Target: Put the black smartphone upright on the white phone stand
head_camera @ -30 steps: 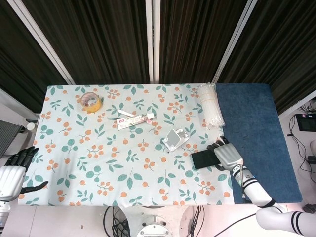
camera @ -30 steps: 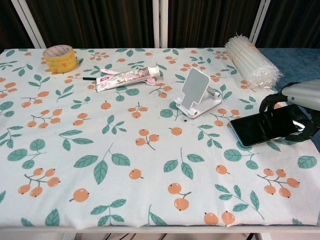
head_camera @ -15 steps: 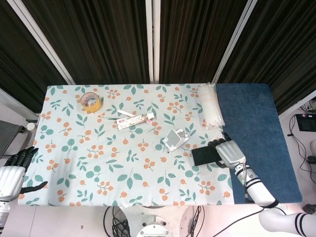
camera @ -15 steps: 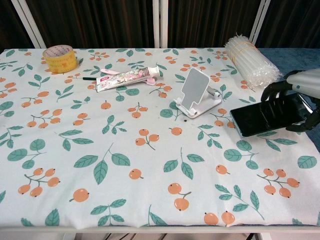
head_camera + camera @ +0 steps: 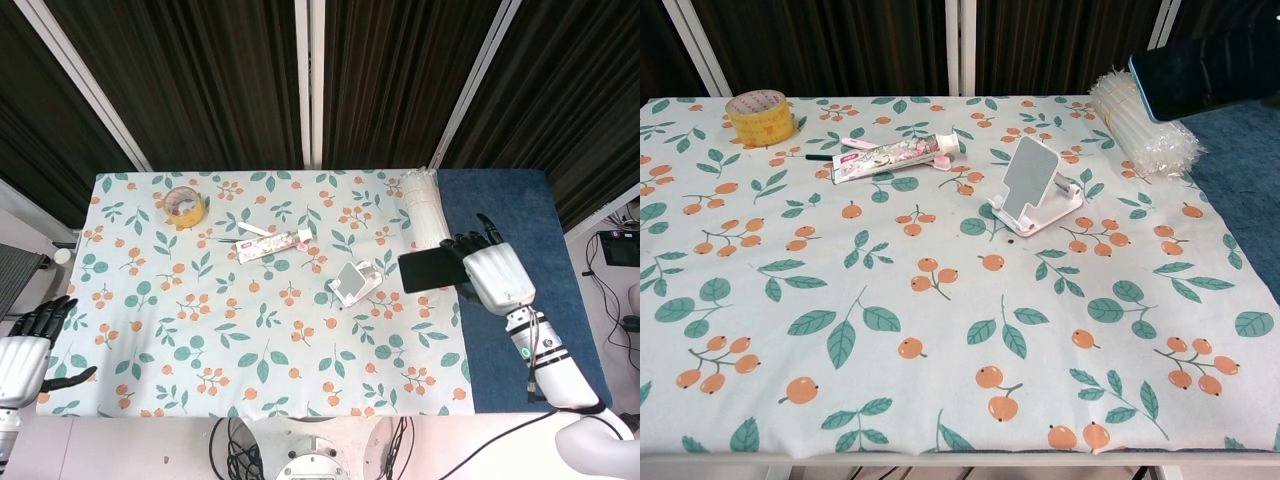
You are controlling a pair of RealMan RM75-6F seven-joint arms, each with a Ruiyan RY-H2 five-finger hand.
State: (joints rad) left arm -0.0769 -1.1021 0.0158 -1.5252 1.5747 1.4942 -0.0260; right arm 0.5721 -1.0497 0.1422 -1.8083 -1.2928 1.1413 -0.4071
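Phone: the black smartphone (image 5: 431, 270) is held off the table, lying roughly flat and lengthwise, to the right of the stand and just in front of the bundle of clear straws (image 5: 425, 212)
Right hand: the right hand (image 5: 490, 275) is closed around the right end of the phone, fingers wrapped over its edges; only the phone is seen in the chest view, at the upper right corner
Left hand: the left hand (image 5: 28, 345) is kept at the table's left edge, fingers apart, nothing held
Stand: the white phone stand (image 5: 1034, 187) is seen unoccupied on the patterned cloth (image 5: 840, 290), its back plate tilted and its ledge facing forward
Done: the phone is judged to be picked up and lifted
Left: the phone is yet to be turned upright, carried to the stand and set on the ledge against the back plate, then released
Bystanders: a tape roll (image 5: 760, 116) and a toothpaste tube (image 5: 890, 154) are well apart from the stand
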